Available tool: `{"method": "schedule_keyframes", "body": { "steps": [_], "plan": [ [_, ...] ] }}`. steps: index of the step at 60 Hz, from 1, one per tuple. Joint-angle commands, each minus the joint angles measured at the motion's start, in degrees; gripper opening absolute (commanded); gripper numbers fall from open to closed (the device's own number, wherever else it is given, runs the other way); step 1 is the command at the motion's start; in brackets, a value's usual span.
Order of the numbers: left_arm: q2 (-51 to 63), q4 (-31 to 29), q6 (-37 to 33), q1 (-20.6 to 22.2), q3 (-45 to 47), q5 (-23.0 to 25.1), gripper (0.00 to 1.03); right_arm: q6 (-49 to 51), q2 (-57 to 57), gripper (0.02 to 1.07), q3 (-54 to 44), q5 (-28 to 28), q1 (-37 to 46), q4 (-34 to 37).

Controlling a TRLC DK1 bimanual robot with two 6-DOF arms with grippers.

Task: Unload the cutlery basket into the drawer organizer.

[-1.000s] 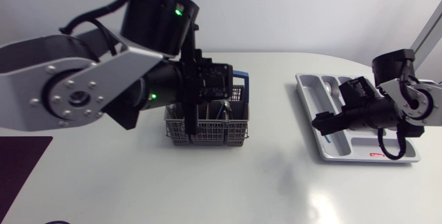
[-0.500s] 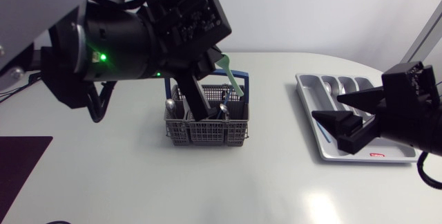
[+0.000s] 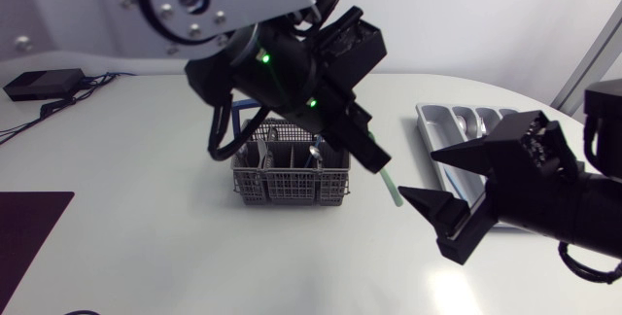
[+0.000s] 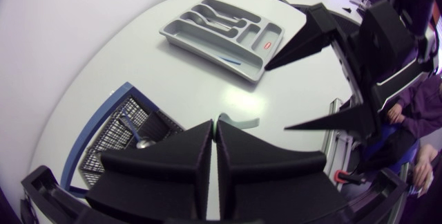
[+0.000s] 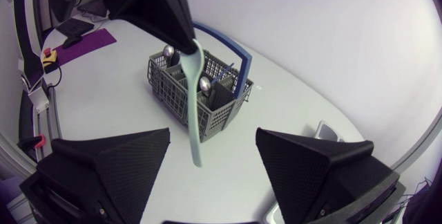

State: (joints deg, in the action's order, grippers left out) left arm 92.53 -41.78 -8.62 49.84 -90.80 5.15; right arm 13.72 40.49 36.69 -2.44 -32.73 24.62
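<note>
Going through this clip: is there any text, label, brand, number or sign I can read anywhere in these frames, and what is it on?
Red label on the drawer organizer: it carries print, but too small to read.
Cutlery basket: no text visible.
Pale green utensil in the left gripper: no marking visible.
Right gripper: plain black, no text visible.
So nothing here reads as text.

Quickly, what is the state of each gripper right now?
Left gripper: shut on the green utensil.
Right gripper: open, holding nothing.
</note>
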Motion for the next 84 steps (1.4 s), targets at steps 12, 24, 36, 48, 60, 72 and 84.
{"method": "schedule_keyframes", "body": {
  "steps": [12, 24, 36, 48, 60, 72, 84],
  "plan": [
    [8.37, -4.98, 6.51, -3.70, -8.25, 7.77, 0.03, -0.36, 9.87, 0.80, 5.68, 3.32, -3.04, -3.18],
    [10.48, -7.00, 7.83, -6.51, -10.62, 12.87, 0.03, -1.23, 17.78, 0.75, 10.16, 5.51, -3.22, -3.62],
    [11.62, -8.32, 8.10, -8.36, -11.76, 15.07, 0.03, -1.59, 22.00, 0.65, 12.36, 6.48, -3.30, -2.47],
    [12.59, -9.11, 8.10, -9.06, -12.91, 16.03, 0.03, -1.59, 24.72, 0.62, 13.67, 6.66, -3.39, -1.86],
    [13.03, -9.46, 8.10, -9.15, -13.17, 16.12, 0.03, -1.50, 26.66, 0.52, 14.99, 7.01, -3.30, -0.98],
    [13.03, -9.55, 8.10, -9.68, -13.08, 16.12, 0.03, -1.32, 27.36, 0.38, 14.64, 7.62, -3.39, -0.63],
    [13.11, -9.64, 8.10, -9.77, -13.08, 16.12, 0.03, -1.23, 27.27, 0.28, 14.29, 7.62, -3.48, -0.10]
  ]
}}
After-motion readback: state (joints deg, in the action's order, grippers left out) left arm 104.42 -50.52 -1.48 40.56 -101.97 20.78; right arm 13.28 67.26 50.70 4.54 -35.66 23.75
